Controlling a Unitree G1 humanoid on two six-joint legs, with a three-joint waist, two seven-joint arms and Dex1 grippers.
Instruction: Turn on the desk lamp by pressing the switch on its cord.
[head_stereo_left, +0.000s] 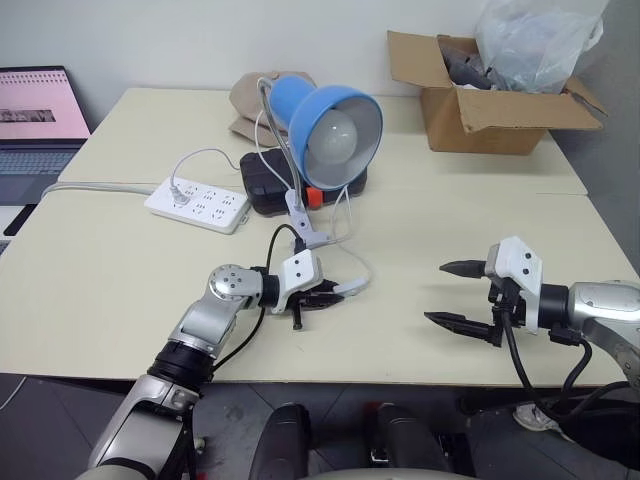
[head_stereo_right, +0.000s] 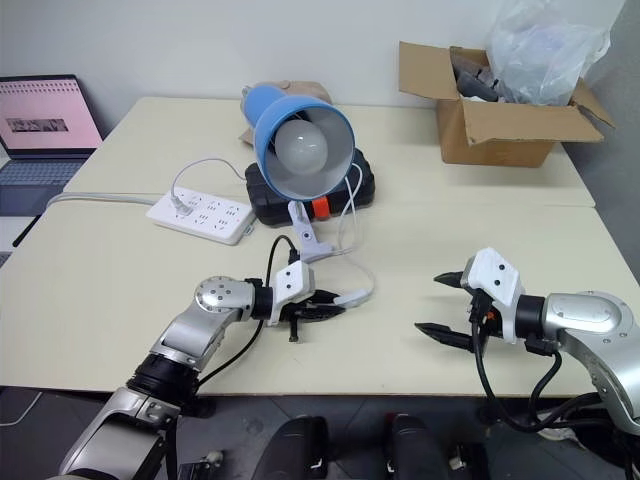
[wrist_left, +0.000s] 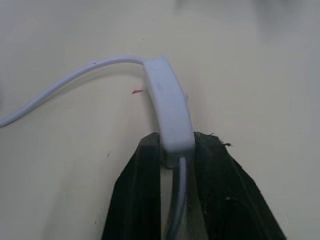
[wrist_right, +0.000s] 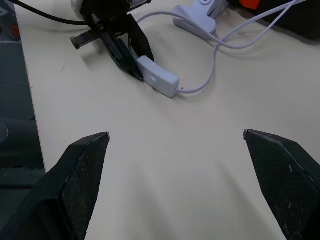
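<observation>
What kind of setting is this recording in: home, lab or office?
Most likely an office or lab workspace: plain cream tables pushed together, an open laptop at the side, a white power strip, and an opened cardboard box of packing material.

The setting is an office or lab workspace. Two pale tables (head_stereo_left: 120, 290) stand pushed together against a plain light wall. An open laptop (head_stereo_left: 35, 125) sits on a neighbouring desk. The table surface carries a white multi-socket power strip (head_stereo_left: 198, 204) with a grey cable, a black case (head_stereo_left: 270, 185) and an open cardboard box (head_stereo_left: 495, 100) holding a plastic bag (head_stereo_left: 535, 40).
</observation>
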